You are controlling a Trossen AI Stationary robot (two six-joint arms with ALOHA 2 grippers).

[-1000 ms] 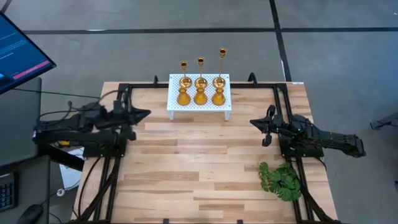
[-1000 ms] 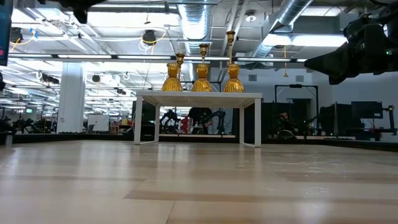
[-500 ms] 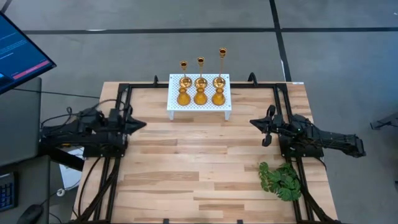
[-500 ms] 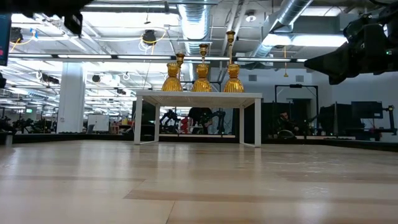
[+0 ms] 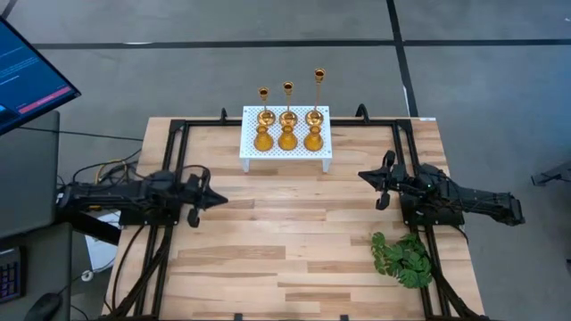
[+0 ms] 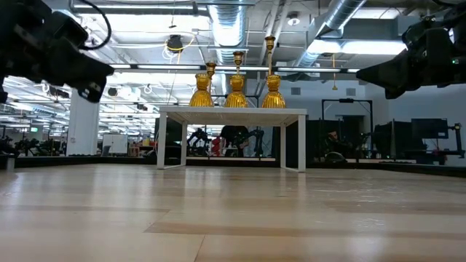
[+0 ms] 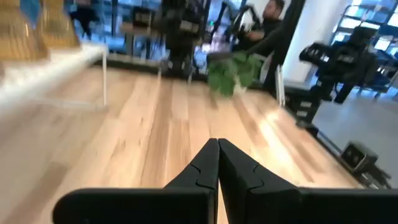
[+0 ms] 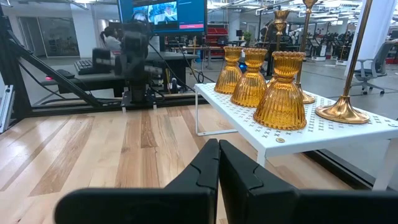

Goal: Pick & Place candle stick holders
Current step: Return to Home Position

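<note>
Several gold candle stick holders stand by their bases on a white perforated stand (image 5: 285,157) at the table's far middle. Three squat ribbed ones (image 5: 287,139) form the front row, and three slim sticks (image 5: 288,89) rise behind them. The right wrist view shows the squat ones (image 8: 280,90) up close. My left gripper (image 5: 221,200) is shut at the table's left, pointing level toward the middle, well short of the stand. At the table's right my right gripper (image 5: 360,176) is shut too, pointing level at the stand's right end. Neither gripper holds anything.
A green leafy plant (image 5: 403,259) lies at the near right, beside my right arm. Black frame rails (image 5: 169,134) run along the table's left, right and far sides. A monitor (image 5: 27,76) stands off the table's left. Bare wood lies between the two grippers.
My left gripper has sunk from high above the table to a level pose and swung a little toward the near edge, turning as it went. It has stayed shut. The holders have not moved.
</note>
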